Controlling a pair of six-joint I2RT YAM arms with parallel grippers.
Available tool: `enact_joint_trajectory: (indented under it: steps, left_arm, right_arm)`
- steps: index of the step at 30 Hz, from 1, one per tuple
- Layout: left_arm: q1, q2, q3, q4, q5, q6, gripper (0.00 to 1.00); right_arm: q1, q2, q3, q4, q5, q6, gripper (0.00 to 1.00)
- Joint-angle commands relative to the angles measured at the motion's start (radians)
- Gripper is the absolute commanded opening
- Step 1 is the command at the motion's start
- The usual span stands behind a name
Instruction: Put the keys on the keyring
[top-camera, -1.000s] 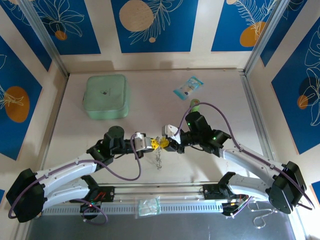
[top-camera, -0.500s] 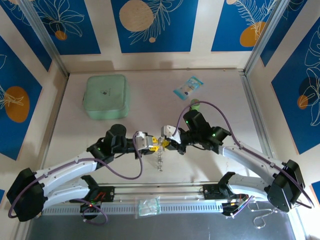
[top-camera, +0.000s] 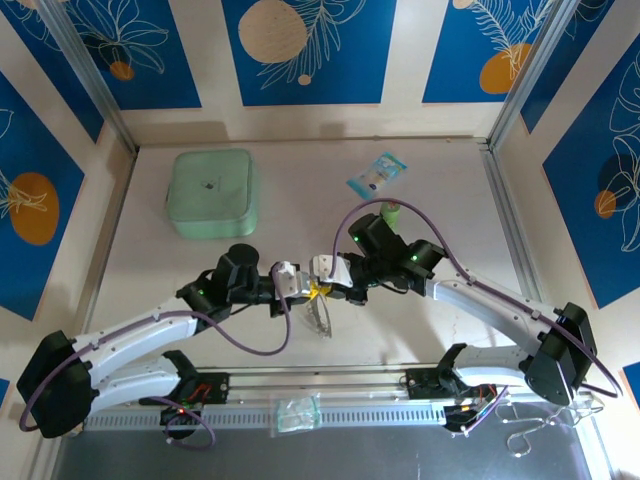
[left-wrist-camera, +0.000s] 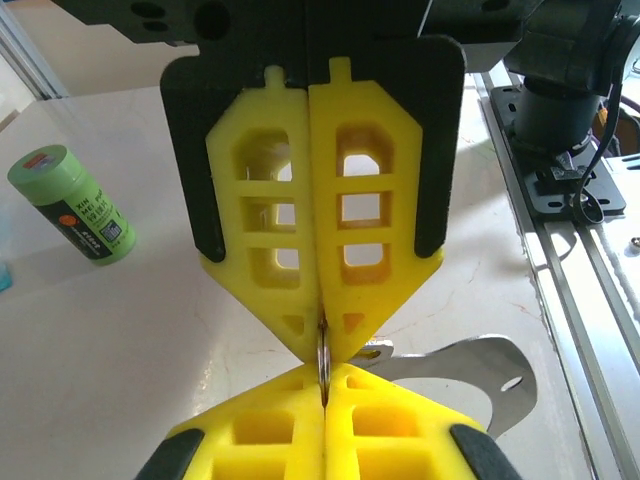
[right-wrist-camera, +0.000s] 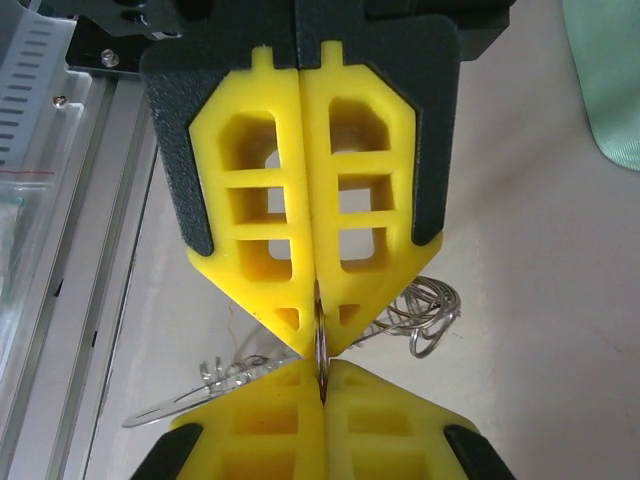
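Observation:
My left gripper (top-camera: 303, 286) and right gripper (top-camera: 328, 287) meet tip to tip above the table's near middle. Both are shut on one thin silvery ring of the keyring (left-wrist-camera: 323, 358), seen edge-on. In the left wrist view my left gripper (left-wrist-camera: 325, 388) reaches up from below and the right gripper (left-wrist-camera: 322, 340) faces it from above. The right wrist view has the right gripper (right-wrist-camera: 322, 382) below, the left gripper (right-wrist-camera: 320, 335) above and the keyring (right-wrist-camera: 321, 345) between. Wire loops (right-wrist-camera: 425, 312) hang behind. A flat silvery piece (left-wrist-camera: 470, 372) dangles alongside; I cannot tell whether it is one of the keys.
A green cylinder (top-camera: 392, 211) stands behind the right arm and lies left of the jaws as the green cylinder (left-wrist-camera: 70, 205). A mint pouch (top-camera: 213, 192) sits at the back left, a blue packet (top-camera: 377, 175) at the back. A metal rail (top-camera: 330, 378) and a plastic bag (top-camera: 298, 412) line the near edge.
The two grippers have drawn closer until their tips touch. The right gripper has turned. The left jaws parted briefly and are shut again. The hanging wire loops have barely moved.

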Motion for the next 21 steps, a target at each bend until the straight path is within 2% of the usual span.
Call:
enact_joint_trajectory:
  steps: [1,4,6,10,13,21]
  left_arm:
    - [0.000,-0.004,0.033,0.015,0.006,0.011,0.00]
    - [-0.001,-0.013,0.015,0.049,0.012,-0.012,0.00]
    - [-0.001,-0.022,-0.006,0.087,0.018,-0.030,0.00]
    - [-0.001,-0.044,-0.076,0.225,0.027,-0.065,0.00]
    - [0.000,-0.049,-0.099,0.264,0.032,-0.076,0.00]
    - [0.000,-0.040,-0.119,0.315,0.055,-0.100,0.00]
  right_arm:
    - [0.001,-0.019,0.010,0.027,-0.050,0.016,0.03]
    - [-0.050,-0.067,-0.050,0.106,-0.124,0.090,0.24]
    - [-0.091,-0.104,-0.104,0.172,-0.184,0.145,0.29]
    - [-0.138,-0.157,-0.216,0.329,-0.260,0.255,0.30]
    - [-0.150,-0.185,-0.271,0.401,-0.278,0.292,0.31]
    - [-0.165,-0.183,-0.288,0.395,-0.281,0.286,0.30]
